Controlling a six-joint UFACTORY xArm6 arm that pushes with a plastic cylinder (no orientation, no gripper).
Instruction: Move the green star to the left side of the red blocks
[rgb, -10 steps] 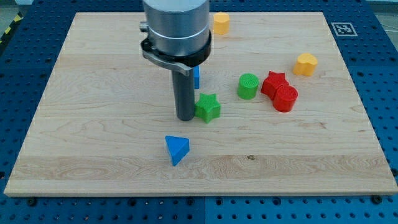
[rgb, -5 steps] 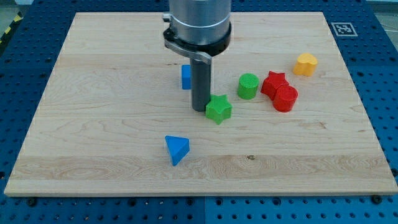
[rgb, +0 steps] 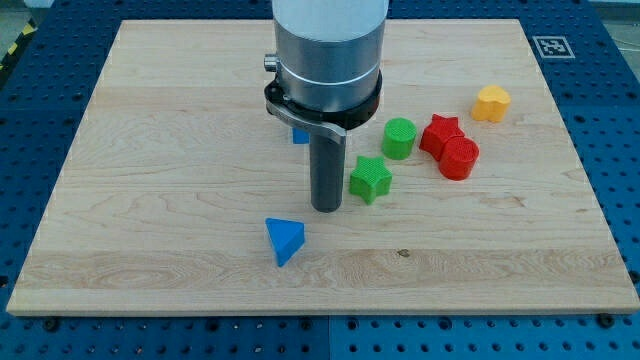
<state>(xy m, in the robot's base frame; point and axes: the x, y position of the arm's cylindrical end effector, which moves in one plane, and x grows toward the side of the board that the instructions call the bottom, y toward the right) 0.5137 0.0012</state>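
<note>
The green star (rgb: 370, 179) lies near the middle of the wooden board (rgb: 150, 200). My tip (rgb: 327, 207) rests on the board just left of the star and slightly below it, close to it or touching. A green cylinder (rgb: 399, 138) stands up and to the right of the star. The red star (rgb: 440, 133) and the red cylinder (rgb: 459, 158) sit together further right, touching each other. The green cylinder is between the green star and the red blocks.
A blue triangular block (rgb: 284, 240) lies below and left of my tip. A blue block (rgb: 299, 134) is mostly hidden behind the rod. A yellow heart-like block (rgb: 491, 102) sits at the upper right. A marker tag (rgb: 552, 46) is at the board's top right corner.
The green star has slid right, from about mid-board toward the green cylinder. My tip first pushed it right, then moved nearer the camera on its left side. The yellow block at top is now hidden.
</note>
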